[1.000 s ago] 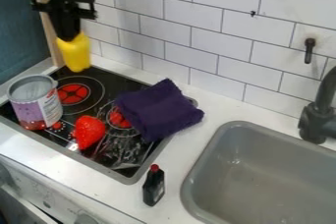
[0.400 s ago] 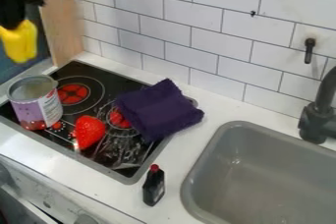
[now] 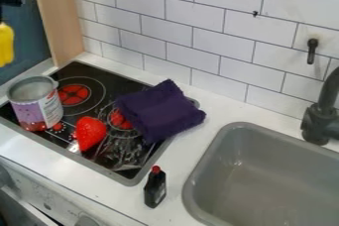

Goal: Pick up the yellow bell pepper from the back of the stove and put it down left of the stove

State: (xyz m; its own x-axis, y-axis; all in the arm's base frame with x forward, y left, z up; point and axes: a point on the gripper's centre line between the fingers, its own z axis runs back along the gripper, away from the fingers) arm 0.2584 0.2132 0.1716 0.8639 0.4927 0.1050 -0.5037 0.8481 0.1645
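Hanging claw [image 3: 3, 17]: at the far left edge, closed around the yellow thing, as it appears.
Yellow thing [image 3: 5, 45]: below the claw, off the surface, partly cut off by the edge.
Step in hand: carrying, by my judgement; where it should go I cannot tell.
Next move: calls for a firm grip and clearance over the can's rim, with release only above firm support.
Can [image 3: 38, 108]: open-topped, upright on the hob's [image 3: 124, 85] left side.
Red strawberry [image 3: 90, 133]: on the hob, right of the can.
Purple cloth [image 3: 160, 111]: across the hob's right edge, partly over the table [image 3: 210, 105].
Dark bottle [image 3: 155, 189]: red-capped, between hob and sink [image 3: 265, 180].
Tap [image 3: 322, 116]: at the right.
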